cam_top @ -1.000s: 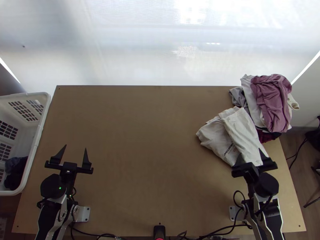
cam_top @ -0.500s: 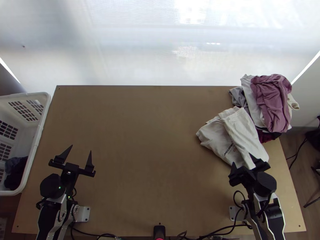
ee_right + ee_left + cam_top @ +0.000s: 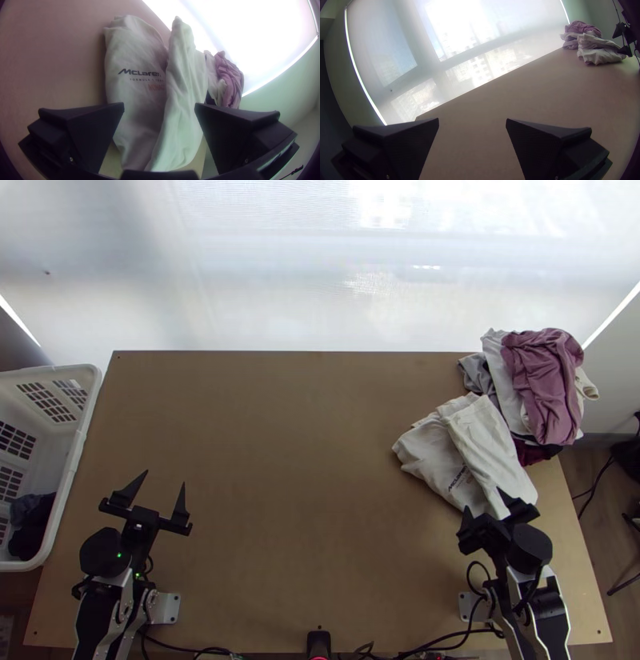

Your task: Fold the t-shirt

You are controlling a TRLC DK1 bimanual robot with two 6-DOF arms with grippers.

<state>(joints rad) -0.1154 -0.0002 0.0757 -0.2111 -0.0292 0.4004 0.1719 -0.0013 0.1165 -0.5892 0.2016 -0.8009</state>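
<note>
T-shirt [image 3: 494, 452], off-white, on the right-hand part of the table [image 3: 280, 452]; folded, with one long panel laid over the body, soft creases throughout, and dark and reddish lettering exposed beside the panel. Right gripper [image 3: 483, 499], at the shirt's near end in the top view: fingers spread wide, the shirt visible between and beyond them in the right wrist view, nothing gripped. Left gripper [image 3: 165, 478], above the table's left near part: fingers likewise wide apart, nothing held.

Beyond the shirt, at the table's far right corner, lies a loose clothing heap: a mauve garment [image 3: 544, 384] uppermost, with white cloth beneath, a grey piece [image 3: 475, 373] on one side and dark red cloth [image 3: 534, 454] at its near end.

The tabletop is flat, tan and matt, with small holes near its corners. Metal brackets [image 3: 166, 608] stand by the arms' bases; black cables [image 3: 460, 638] run along the near edge. At the left edge is a white slotted basket [image 3: 90, 390] containing dark clothes [image 3: 30, 536].

Behind the table hangs a pale, translucent window blind [image 3: 264, 284], brightly backlit; buildings [image 3: 480, 71] appear through it in the left wrist view. To the right are a pale wall [image 3: 616, 364] and brown wooden flooring [image 3: 596, 508].
</note>
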